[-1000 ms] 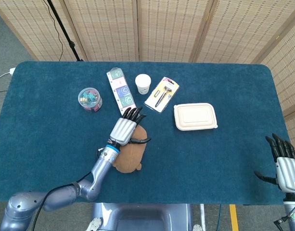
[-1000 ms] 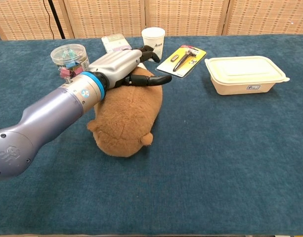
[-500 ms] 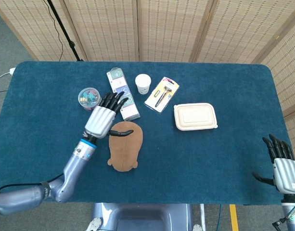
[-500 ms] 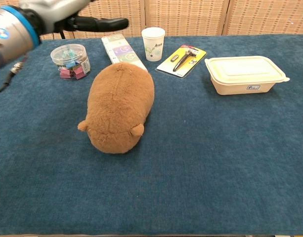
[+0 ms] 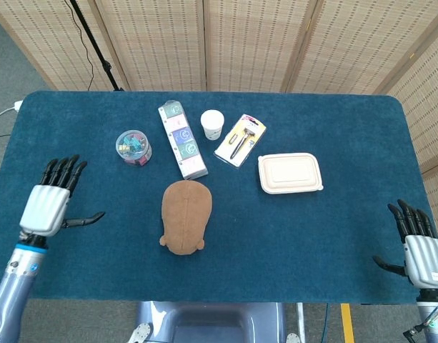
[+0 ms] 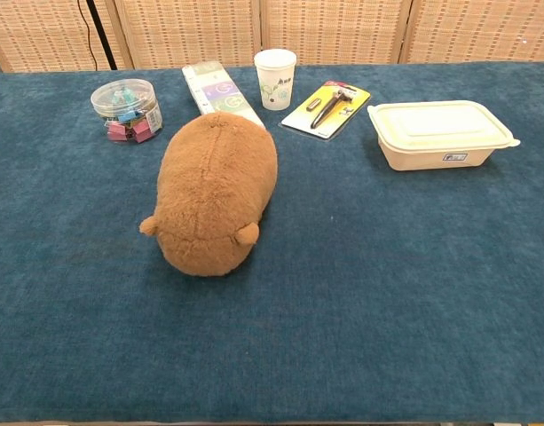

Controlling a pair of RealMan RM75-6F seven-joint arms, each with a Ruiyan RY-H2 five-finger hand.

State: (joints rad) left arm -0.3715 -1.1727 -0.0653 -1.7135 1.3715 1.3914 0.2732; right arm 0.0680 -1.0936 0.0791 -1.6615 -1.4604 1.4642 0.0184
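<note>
A brown plush animal (image 5: 185,216) (image 6: 215,193) lies on the blue table, its head toward the near edge, with nothing touching it. My left hand (image 5: 53,204) hovers over the table's left side, well left of the plush, fingers spread and empty. My right hand (image 5: 419,246) is at the near right corner, over the table, fingers apart and holding nothing. Neither hand shows in the chest view.
Behind the plush lie a long patterned box (image 5: 181,140) (image 6: 220,91), a clear tub of clips (image 5: 133,147) (image 6: 126,110), a white paper cup (image 5: 212,124) (image 6: 275,78), a yellow carded tool pack (image 5: 240,140) (image 6: 327,107) and a lidded beige food container (image 5: 290,173) (image 6: 438,132).
My left hand has let go of the plush and drawn back far to the left, out of the chest view. The plush shifted slightly left as it was released. The right hand barely moved.
</note>
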